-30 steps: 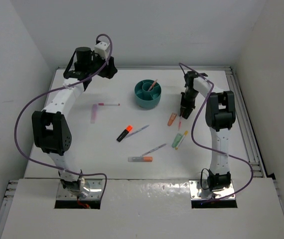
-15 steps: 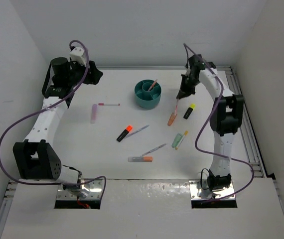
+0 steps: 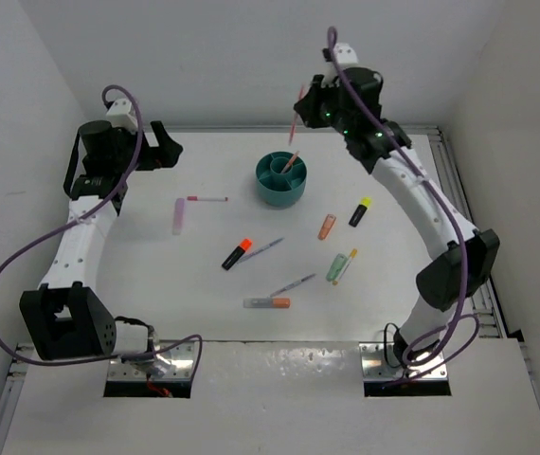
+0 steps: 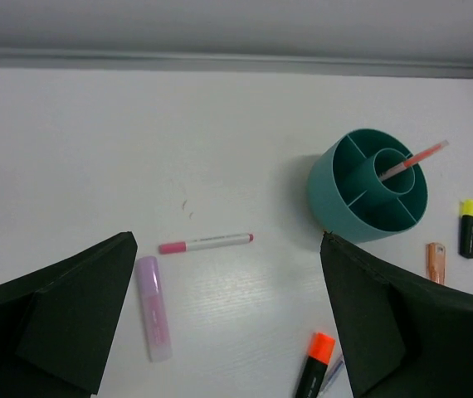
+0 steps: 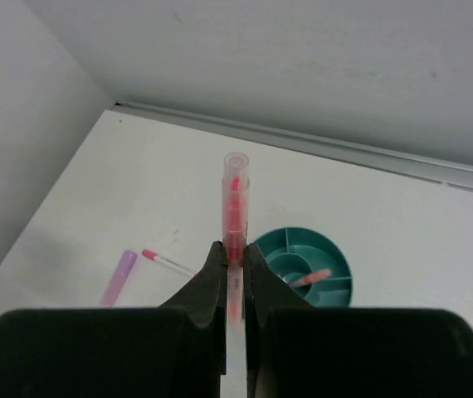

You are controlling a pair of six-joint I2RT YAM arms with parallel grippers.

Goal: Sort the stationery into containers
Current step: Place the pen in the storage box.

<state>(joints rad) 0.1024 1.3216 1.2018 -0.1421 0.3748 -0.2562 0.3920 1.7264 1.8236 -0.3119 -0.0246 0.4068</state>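
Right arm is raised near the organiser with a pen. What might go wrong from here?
The right gripper pinches the pink pen raised well clear of the teal cup; released from there it may strike the rim or a divider and bounce out. The leaning pen in the centre tube could also deflect it on the way down.

Bright, even light washes the white table; the teal cup casts a faint shadow toward nine o'clock; six-o'clock foregrounds fall dark.
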